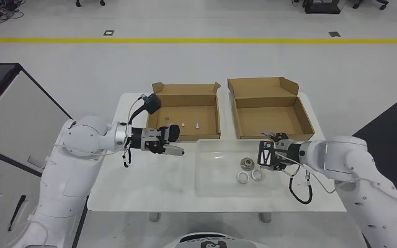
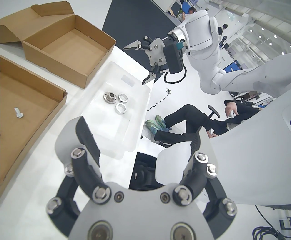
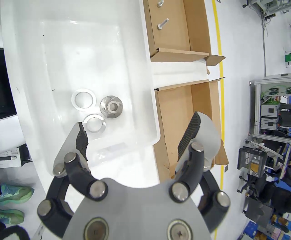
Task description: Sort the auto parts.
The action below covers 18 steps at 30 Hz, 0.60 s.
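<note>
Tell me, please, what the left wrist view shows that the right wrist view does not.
Left wrist view alone: the left hand, open. Right wrist view alone: a second bolt in the bolt box, and the yellow floor line. Both: the right hand, open; the clear tray holding a flanged hub and two rings; one bolt; the bolt box and the empty box.

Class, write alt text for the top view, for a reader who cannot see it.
The left gripper and right gripper, both open, hover at either end of a clear tray holding a flanged hub and two rings. Behind it stand two open cardboard boxes; the left one holds small bolts.
</note>
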Each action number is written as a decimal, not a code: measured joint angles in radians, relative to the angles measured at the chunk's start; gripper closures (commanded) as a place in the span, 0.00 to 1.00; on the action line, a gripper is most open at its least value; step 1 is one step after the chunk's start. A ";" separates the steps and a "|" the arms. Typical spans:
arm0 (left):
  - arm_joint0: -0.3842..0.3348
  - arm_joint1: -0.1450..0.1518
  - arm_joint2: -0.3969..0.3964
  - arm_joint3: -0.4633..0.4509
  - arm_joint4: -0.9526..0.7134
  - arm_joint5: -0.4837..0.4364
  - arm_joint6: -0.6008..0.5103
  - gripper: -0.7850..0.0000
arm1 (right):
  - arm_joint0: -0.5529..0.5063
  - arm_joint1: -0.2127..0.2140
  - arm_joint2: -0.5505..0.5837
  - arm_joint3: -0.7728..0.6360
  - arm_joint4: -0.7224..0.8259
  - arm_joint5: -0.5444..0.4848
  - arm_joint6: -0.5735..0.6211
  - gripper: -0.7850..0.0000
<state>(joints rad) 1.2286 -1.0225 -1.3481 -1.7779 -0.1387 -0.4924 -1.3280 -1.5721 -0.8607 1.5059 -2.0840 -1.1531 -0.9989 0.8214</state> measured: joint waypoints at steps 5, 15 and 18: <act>0.000 0.000 0.000 0.000 0.000 0.000 0.000 0.00 | 0.000 -0.001 0.000 0.000 -0.001 0.000 0.000 0.00; 0.000 0.000 0.000 0.000 0.000 0.000 0.000 0.00 | 0.009 0.014 -0.040 -0.033 -0.006 -0.014 -0.015 0.00; 0.000 0.000 0.000 0.000 0.000 0.000 0.000 0.00 | 0.026 0.043 -0.082 -0.048 -0.008 -0.013 -0.014 0.00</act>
<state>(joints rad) 1.2286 -1.0225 -1.3481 -1.7779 -0.1387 -0.4924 -1.3280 -1.5459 -0.8180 1.4239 -2.1322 -1.1611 -1.0124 0.8079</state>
